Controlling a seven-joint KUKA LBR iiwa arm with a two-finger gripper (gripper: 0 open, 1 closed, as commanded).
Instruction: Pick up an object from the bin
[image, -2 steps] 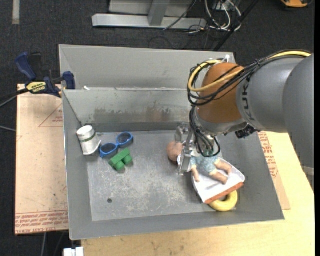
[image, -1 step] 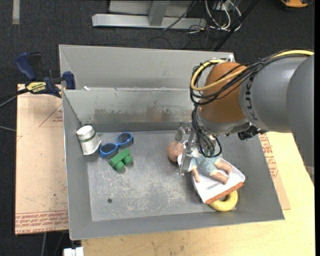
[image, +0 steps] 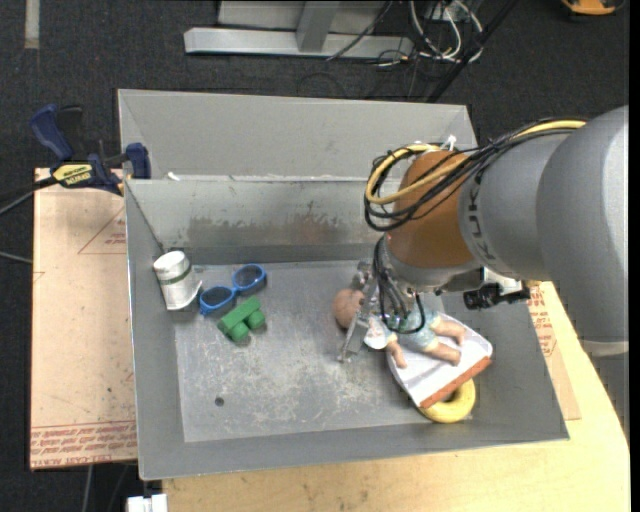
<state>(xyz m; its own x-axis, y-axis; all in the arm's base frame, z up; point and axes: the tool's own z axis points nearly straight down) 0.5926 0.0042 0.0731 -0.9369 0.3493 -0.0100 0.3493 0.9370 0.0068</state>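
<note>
Large grey robot arm (image: 560, 210) reaching in from the right, closest to the camera, with an orange-brown wrist cover and looped yellow and black cables. Its hand (image: 358, 335) is down near the floor of a grey metal bin (image: 280, 400), right of centre; whether the hand is open or closed cannot be told, and nothing can be seen held in it. Just left of the hand lies the pinkish-brown head of a small doll. Just right of it lies the doll's body with bare limbs and teal clothing, resting on a white card with an orange edge (image: 447, 376), which overlaps a yellow ring (image: 450, 408). Well apart, at the bin's left, lie a green block (image: 241, 322), blue goggles (image: 232, 290) and a silver-white cylinder (image: 175, 280) close together.
</note>
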